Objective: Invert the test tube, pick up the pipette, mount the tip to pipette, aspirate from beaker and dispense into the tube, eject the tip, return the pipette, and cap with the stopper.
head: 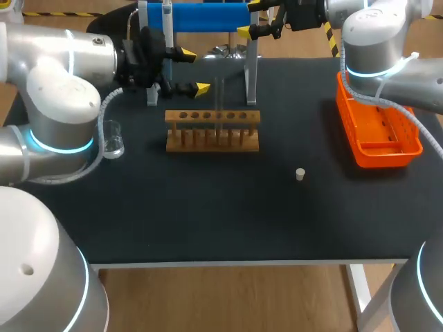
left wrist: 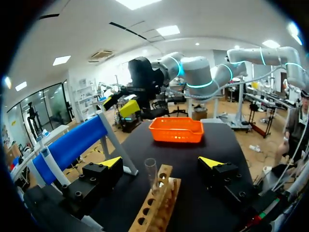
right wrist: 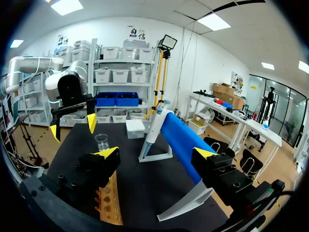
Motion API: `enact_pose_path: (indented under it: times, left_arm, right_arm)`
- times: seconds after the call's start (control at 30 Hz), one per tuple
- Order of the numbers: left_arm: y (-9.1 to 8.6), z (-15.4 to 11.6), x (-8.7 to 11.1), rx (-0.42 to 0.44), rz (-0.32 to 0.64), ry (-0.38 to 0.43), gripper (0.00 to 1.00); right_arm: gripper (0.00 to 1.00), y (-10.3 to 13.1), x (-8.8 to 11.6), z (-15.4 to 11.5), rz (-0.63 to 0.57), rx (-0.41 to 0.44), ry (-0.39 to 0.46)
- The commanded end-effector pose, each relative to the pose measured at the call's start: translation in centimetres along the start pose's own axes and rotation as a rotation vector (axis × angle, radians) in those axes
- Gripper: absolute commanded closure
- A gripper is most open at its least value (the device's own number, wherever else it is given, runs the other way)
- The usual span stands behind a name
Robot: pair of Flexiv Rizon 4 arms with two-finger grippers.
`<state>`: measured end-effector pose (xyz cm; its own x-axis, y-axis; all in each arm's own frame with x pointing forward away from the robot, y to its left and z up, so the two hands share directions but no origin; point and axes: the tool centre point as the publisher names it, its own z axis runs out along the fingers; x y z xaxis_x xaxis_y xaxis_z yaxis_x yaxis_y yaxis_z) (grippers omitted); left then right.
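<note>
Left pincer (head: 194, 70): mine, spread wide and holding nothing. It hangs over the back of the table, behind the left end of the rack.
Right pincer (head: 249, 17): mine, also spread and holding nothing. It sits at the far edge by the blue roll, well apart from the rack.
Test tube (left wrist: 151, 175): clear and upright in the rack. In the left wrist view it stands ahead of my left fingertips (left wrist: 112, 162) and touches neither.
Rack (head: 212, 129): wooden with one row of holes, mid-table.
Pipette (right wrist: 153, 126): white with a blue top, leaning on the stand beside the roll.
Blue roll (head: 208, 15): lies across the white stand (head: 250, 76) along the far edge.
Beaker (head: 113, 142): clear glass, left of the rack and close under my left arm.
Stopper (head: 300, 174): small and pale, alone on the mat to the front right of the rack.
Basket (head: 377, 128): orange, at the right edge under my right arm.
White box (right wrist: 135, 128): on the table just beside the stand. I cannot tell what it contains.
</note>
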<state>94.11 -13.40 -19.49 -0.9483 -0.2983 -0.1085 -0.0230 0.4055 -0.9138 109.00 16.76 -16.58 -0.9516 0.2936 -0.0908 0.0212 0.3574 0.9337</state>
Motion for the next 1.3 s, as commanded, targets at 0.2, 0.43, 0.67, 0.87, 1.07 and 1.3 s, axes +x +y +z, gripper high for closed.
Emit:
enact_pose_path:
  times: [0.2, 0.43, 0.67, 0.87, 1.07, 1.3]
  left_arm:
    - [1.8, 2.2, -1.6, -0.019, -0.018, 0.2, 0.0]
    - [3.3, 3.7, -2.4, -0.019, -0.054, 0.136, 0.0]
    - [4.1, 5.5, -2.5, -0.03, -0.06, 0.136, 0.0]
    - [4.4, 7.3, -2.5, -0.063, -0.034, 0.149, 0.0]
    - [4.7, 9.2, -2.2, -0.096, -0.022, 0.161, 0.0]
    - [5.1, 10.2, -1.9, -0.126, -0.018, 0.163, 0.0]
  right_arm:
    - [0.0, 0.0, 0.0, -0.1, 0.001, 0.002, 0.001]
    - [0.0, 0.0, 0.0, -0.1, 0.001, 0.002, 0.001]
    - [0.0, 0.0, 0.0, -0.1, 0.001, 0.002, 0.001]
    - [0.0, 0.0, 0.0, -0.1, 0.001, 0.002, 0.001]
    - [0.0, 0.0, 0.0, -0.1, 0.001, 0.002, 0.001]
    - [0.0, 0.0, 0.0, -0.1, 0.001, 0.002, 0.001]
